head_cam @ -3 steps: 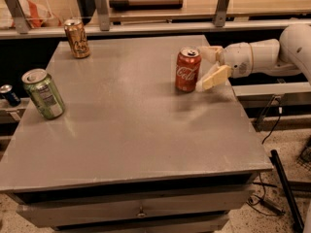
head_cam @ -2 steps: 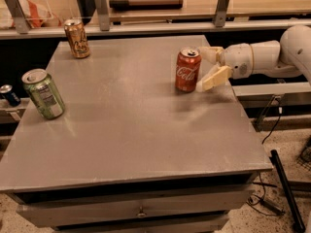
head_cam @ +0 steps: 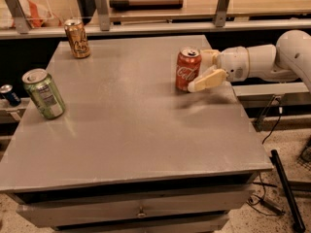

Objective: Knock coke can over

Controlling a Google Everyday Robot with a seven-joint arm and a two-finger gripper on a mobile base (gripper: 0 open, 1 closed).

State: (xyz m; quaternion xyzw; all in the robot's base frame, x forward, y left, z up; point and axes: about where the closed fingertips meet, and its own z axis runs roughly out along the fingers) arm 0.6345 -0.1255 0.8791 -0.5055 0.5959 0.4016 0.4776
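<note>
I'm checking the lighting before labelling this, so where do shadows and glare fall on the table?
Camera view: dim, warm light; the table shows only a dull sheen, no hard glare; a soft shadow lies just in front of the coke can and the open gripper at its right side.

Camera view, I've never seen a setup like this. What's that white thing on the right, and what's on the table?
The white thing is a robot arm reaching in from the right. It ends in a gripper, a two-finger clamp. Its fingers are spread around the coke can; I cannot tell whether they touch it. This single picture looks down on the grey table from in front. The coke can stands upright near the right edge, not lifted. A gold-brown can stands at the far left corner, and a green can at the left edge.
</note>
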